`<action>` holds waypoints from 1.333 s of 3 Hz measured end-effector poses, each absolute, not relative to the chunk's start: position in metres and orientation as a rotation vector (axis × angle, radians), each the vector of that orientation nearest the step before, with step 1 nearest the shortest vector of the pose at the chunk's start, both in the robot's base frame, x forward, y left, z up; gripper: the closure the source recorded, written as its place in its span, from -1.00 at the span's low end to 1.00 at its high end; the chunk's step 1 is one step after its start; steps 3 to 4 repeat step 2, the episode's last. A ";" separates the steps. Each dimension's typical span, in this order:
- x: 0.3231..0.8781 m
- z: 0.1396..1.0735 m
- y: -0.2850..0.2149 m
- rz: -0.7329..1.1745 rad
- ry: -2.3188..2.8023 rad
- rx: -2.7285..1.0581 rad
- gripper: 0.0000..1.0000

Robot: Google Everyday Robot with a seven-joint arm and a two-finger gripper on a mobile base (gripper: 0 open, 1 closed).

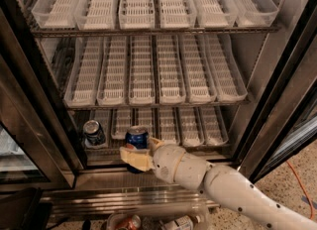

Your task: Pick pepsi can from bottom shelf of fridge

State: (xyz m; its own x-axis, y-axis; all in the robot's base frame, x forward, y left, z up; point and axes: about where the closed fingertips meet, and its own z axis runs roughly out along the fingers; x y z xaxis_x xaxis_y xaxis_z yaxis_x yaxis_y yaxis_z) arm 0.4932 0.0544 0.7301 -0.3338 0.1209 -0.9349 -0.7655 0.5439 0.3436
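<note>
End effector (138, 148) at the front edge of the fridge's (277, 100) bottom shelf (190, 125), 7 o'clock in view, fingers closed around the upright pepsi can (137, 137). Arm (233, 189) enters from 4 o'clock. Second can (93, 132) sits apart at its 9 o'clock.
</note>
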 end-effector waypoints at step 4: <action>0.468 0.726 0.067 1.120 1.745 -0.661 1.00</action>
